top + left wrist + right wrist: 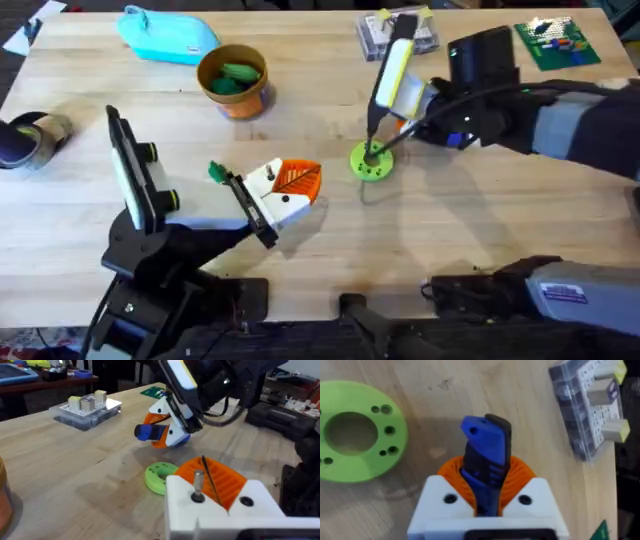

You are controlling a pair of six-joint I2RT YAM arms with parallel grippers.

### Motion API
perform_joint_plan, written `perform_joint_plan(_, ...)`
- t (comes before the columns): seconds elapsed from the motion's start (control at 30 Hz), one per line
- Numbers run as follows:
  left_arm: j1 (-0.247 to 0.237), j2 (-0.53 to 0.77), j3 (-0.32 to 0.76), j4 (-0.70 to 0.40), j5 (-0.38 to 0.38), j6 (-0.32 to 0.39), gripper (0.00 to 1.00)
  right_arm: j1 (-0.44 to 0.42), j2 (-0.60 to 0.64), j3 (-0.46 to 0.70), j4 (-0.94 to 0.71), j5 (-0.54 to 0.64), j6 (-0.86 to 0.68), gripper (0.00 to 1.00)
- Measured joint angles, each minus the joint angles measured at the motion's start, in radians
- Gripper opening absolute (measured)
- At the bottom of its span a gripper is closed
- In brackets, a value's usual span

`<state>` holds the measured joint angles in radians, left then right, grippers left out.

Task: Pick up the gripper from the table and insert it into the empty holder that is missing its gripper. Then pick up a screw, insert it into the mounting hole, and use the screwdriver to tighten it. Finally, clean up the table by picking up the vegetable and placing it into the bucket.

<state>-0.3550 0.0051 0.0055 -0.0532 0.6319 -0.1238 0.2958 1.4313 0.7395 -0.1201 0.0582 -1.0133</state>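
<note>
Right claw (400, 118) clamping screwdriver (390, 75) beside green disc (370, 162), left claw (290, 188) closed, bare table (480, 220) between.

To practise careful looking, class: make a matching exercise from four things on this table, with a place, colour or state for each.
Things:
1 bucket
2 screwdriver
3 disc
4 pouch

Matches:
a clamped in the right gripper
b teal
c holds a green vegetable
d flat on the table, with holes

Pairs: 1c, 2a, 3d, 4b
</note>
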Motion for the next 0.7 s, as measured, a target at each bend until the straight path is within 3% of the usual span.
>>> perform_joint_plan(0.17,0.0,0.0,0.0,0.0,0.0,0.0,0.017,0.044,0.023,0.0,0.013,0.009,-0.026,0.898)
perform_joint_plan(0.2,0.0,0.0,0.0,0.0,0.0,0.0,0.017,0.046,0.022,0.0,0.014,0.011,-0.008,0.967)
perform_joint_plan(0.4,0.0,0.0,0.0,0.0,0.0,0.0,0.017,0.046,-0.034,0.008,-0.039,0.023,0.211,0.995)
perform_joint_plan(0.7,0.0,0.0,0.0,0.0,0.0,0.0,0.017,0.046,-0.283,0.041,-0.138,0.024,0.566,0.995)
